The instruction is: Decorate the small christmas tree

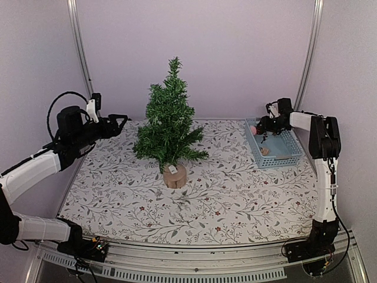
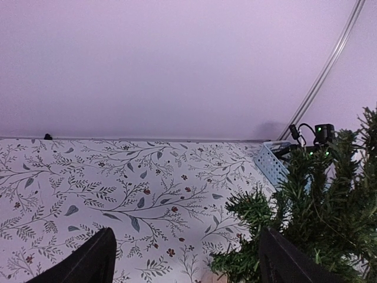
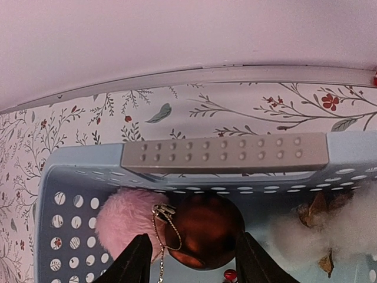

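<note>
The right gripper point(image 3: 196, 259) hangs with jaws apart either side of the brown bauble point(image 3: 206, 227) in the blue basket point(image 3: 47, 194), no squeeze, and the small christmas tree point(image 1: 169, 127) stands upright mid-table, well off to its left.

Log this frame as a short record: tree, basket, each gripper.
tree: small christmas tree, upright mid-table, no ornaments seen on it
basket: blue basket at right rear, holding pink pom-pom, brown bauble, white fluff
left gripper: open, empty, raised left of tree
right gripper: open in basket, fingers either side of brown bauble
</note>
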